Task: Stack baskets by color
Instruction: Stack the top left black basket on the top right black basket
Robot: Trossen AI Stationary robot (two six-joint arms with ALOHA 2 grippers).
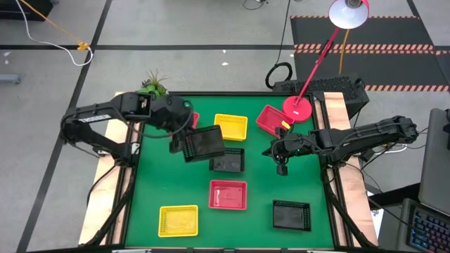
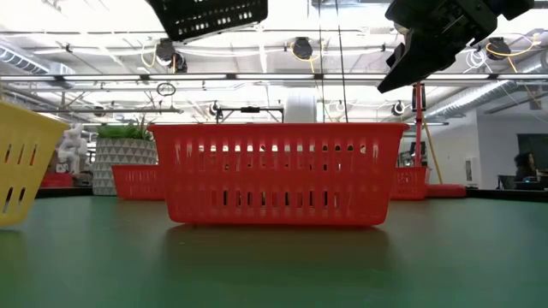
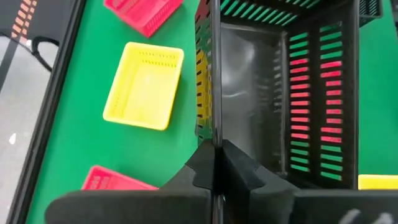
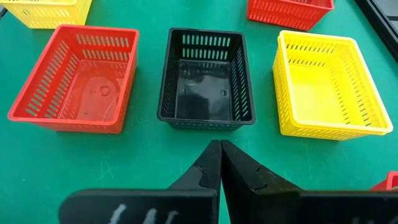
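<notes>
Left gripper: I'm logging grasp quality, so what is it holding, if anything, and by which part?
The left gripper is shut on a black basket, pinching one side wall at its rim.

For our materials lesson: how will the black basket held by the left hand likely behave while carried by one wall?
The black basket probably stays stiff: pinched by one wall in the left hand, it shows no sag. It is likely light, being thin and slotted. Its glossy plastic may slip or swing in so narrow a grip.
</notes>
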